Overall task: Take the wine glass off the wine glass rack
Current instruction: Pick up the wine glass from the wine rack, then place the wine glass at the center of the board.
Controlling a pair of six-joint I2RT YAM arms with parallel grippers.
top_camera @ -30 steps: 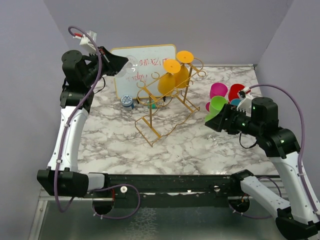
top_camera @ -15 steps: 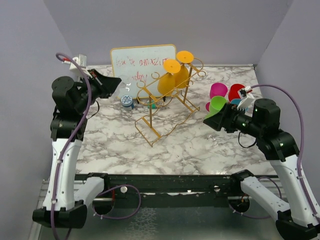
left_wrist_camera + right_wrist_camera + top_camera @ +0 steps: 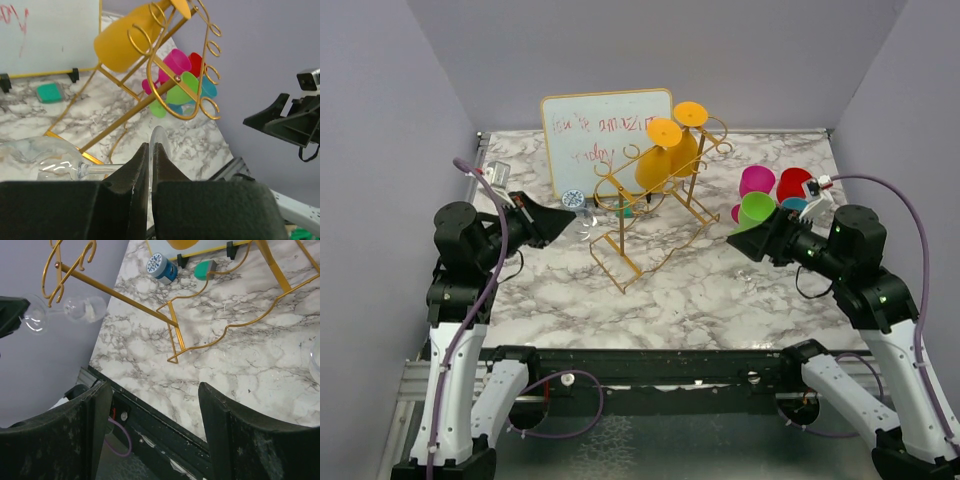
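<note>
From above, the left gripper (image 3: pixel 560 216), at the table's left side, is clamped on a clear wine glass (image 3: pixel 585 224). It holds the glass just left of the gold wine glass rack (image 3: pixel 611 266), seemingly free of the rails. The glass lies near level, bowl toward the back, foot at the fingers. The right gripper (image 3: pixel 748 238) hangs at the right, jaws spread and empty, probably parked clear. In the left wrist view, the fingers pinch the thin foot disc, likely because a hung glass offers only that end. The wine glass (image 3: pixel 52 162) stretches left, stem then bowl. In the right wrist view, the fingers are wide and empty. The wine glass (image 3: pixel 85 309) lies level beside the wine glass rack (image 3: pixel 120 295), and contact between them is unclear.
</note>
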